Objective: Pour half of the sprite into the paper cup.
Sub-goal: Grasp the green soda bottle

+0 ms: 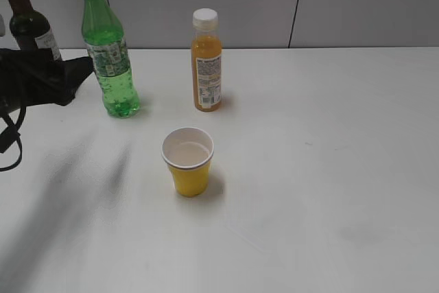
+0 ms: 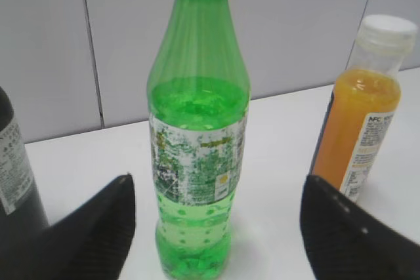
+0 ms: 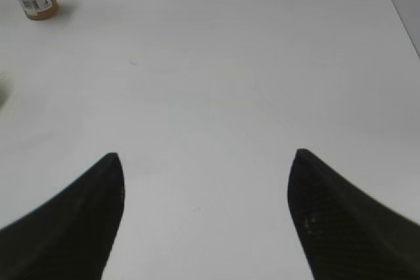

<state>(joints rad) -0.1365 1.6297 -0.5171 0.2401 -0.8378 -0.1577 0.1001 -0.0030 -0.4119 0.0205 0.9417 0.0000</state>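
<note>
Grey wall panels are backing a white tabletop (image 1: pixel 329 169) that is carrying everything in play. At far left a dark wine bottle (image 1: pixel 24 15) is standing partly behind the left arm, whose left tool (image 2: pixel 216 221) is reaching in low and level, its fingers (image 2: pixel 98 227) spread wide apart and empty, flanking the sprite (image 1: pixel 108 53) without touching it. The sprite is standing upright near the back edge, capped, with liquid filling it to roughly the shoulder. It is looking fairly heavy for its thin, smooth plastic wall, which will probably be giving under a hard squeeze, so the labelled waist is seeming the safest place to take hold, and the neck is being kept closed by the green cap. Further right an orange juice bottle (image 1: pixel 206 60) is standing capped. In front, between both bottles and well apart from them, the paper cup (image 1: pixel 188 161) is sitting upright, light and easy to tip. On the right, the right tool (image 3: pixel 207 221) is hovering over bare tabletop, fingers also parted, holding nothing.
</note>
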